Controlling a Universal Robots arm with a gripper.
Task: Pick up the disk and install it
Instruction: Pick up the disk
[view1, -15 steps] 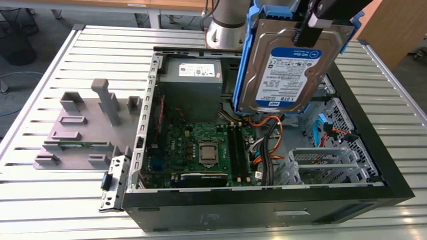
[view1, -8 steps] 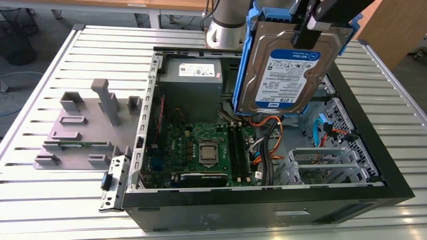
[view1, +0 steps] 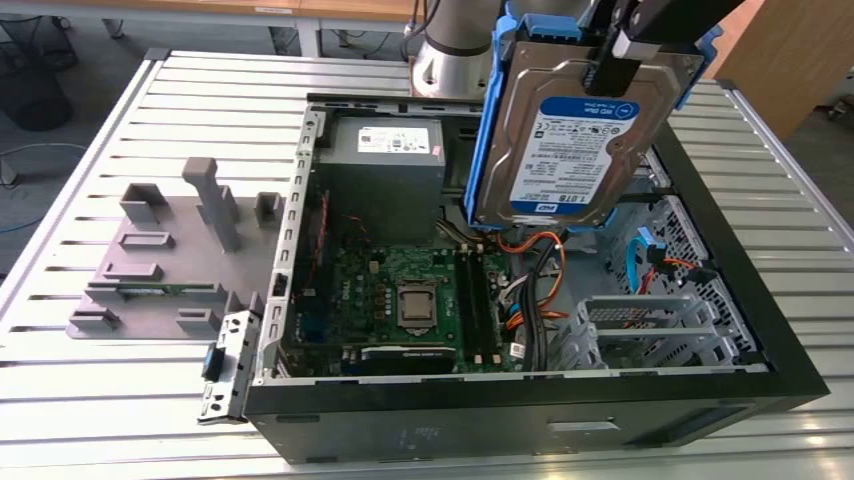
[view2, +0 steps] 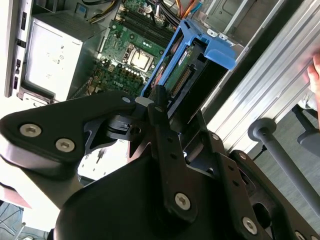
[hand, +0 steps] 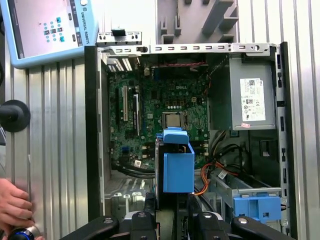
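Observation:
The disk, a silver-grey drive with a white-and-blue label in a blue bracket, hangs upright in the air above the open computer case. My gripper is shut on its upper edge. In the second wrist view the black fingers clamp the disk edge-on, with the motherboard far beneath. In the first wrist view the disk points down over the middle of the case, between the motherboard and the metal drive cage.
A grey power supply fills the case's far corner. Orange and black cables run beside the drive cage. A grey fixture stands at the exterior view's left. A teach pendant and a person's hand lie beside the case.

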